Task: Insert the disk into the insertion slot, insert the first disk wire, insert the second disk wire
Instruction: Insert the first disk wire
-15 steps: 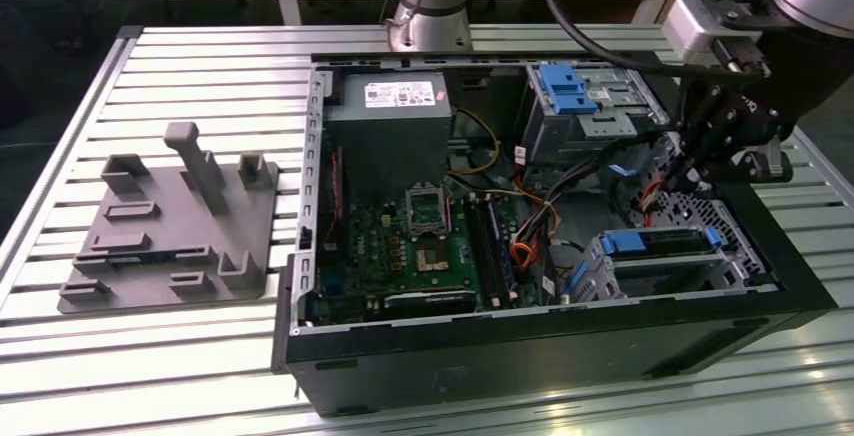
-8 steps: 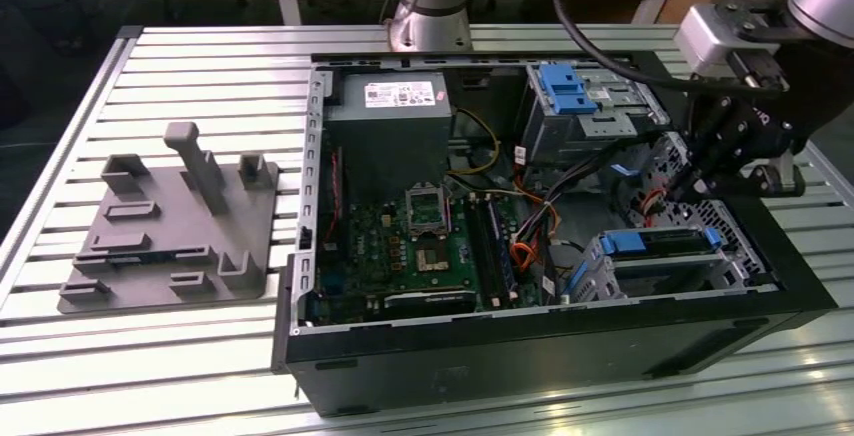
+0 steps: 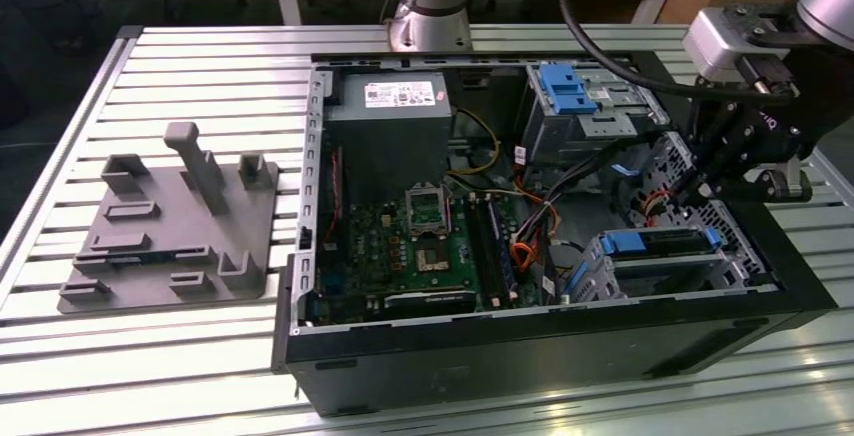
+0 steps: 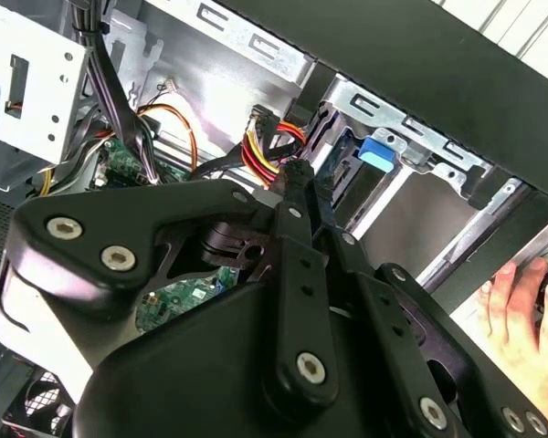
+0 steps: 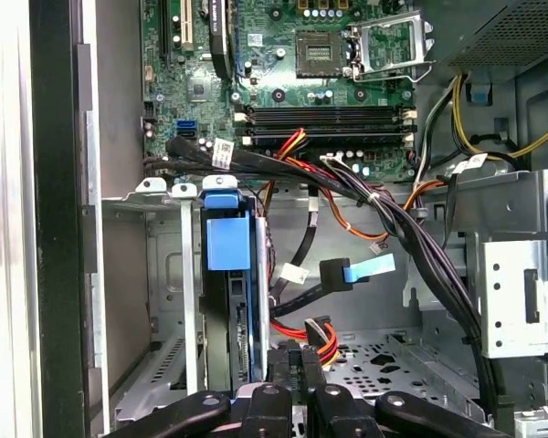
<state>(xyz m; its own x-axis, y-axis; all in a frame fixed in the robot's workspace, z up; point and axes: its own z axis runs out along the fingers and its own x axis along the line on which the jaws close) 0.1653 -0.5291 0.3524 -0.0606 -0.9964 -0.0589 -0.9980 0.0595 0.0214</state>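
We find the disk point(image 3: 663, 242), flat and edged in glossy blue plastic, seated in the perforated sheet-metal insertion slot point(image 3: 731, 270), lower right of the exterior view. The black fingers point(image 5: 283, 365) are clamped on the red-yellow-black disk wire point(image 5: 318, 330).

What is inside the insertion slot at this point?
The disk sits in the insertion slot, blue carrier end showing. The cage walls cover most of its body.

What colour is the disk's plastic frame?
Bright blue. The frame on the disk shows best in the first wrist view.
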